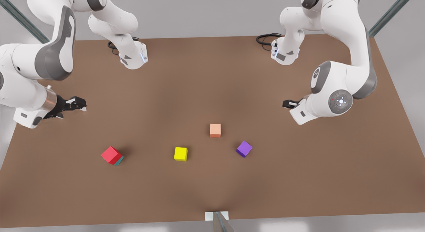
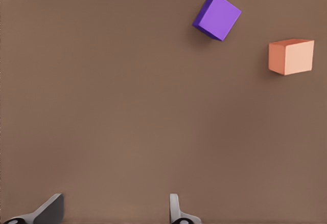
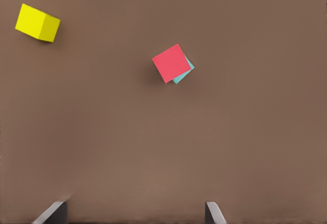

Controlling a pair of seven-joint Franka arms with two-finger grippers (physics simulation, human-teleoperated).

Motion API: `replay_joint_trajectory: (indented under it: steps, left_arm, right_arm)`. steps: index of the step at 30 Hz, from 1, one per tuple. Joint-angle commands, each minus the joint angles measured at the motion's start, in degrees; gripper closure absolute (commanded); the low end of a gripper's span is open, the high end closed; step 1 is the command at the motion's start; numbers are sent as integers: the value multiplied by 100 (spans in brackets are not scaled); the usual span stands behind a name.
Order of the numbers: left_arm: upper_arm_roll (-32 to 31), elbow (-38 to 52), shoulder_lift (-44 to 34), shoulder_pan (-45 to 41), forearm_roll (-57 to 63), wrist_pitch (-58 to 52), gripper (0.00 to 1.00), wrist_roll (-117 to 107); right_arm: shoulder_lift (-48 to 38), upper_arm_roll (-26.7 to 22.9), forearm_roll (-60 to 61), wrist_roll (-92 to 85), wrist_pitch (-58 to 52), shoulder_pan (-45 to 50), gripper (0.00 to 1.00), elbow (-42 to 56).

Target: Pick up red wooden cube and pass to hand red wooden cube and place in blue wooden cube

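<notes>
Sitting atop the blue wooden cube [image 1: 119, 160], the red wooden cube [image 1: 111, 154] bears no writing; both tools gape empty.

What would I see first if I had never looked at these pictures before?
First, the red wooden cube sitting on top of the blue wooden cube, toward the front view's left of the brown table. Next, three loose cubes: yellow, peach and purple. The right gripper and the left gripper are both open, above the table.
</notes>
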Motion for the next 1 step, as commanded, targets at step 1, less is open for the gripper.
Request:
replay_joint_trajectory:
  steps: [1]
  left_arm:
    - [1,28,-11,3,42,-144,0,-93]
  right_arm:
    - [-174,0,-59,2698,-429,0,0,-128]
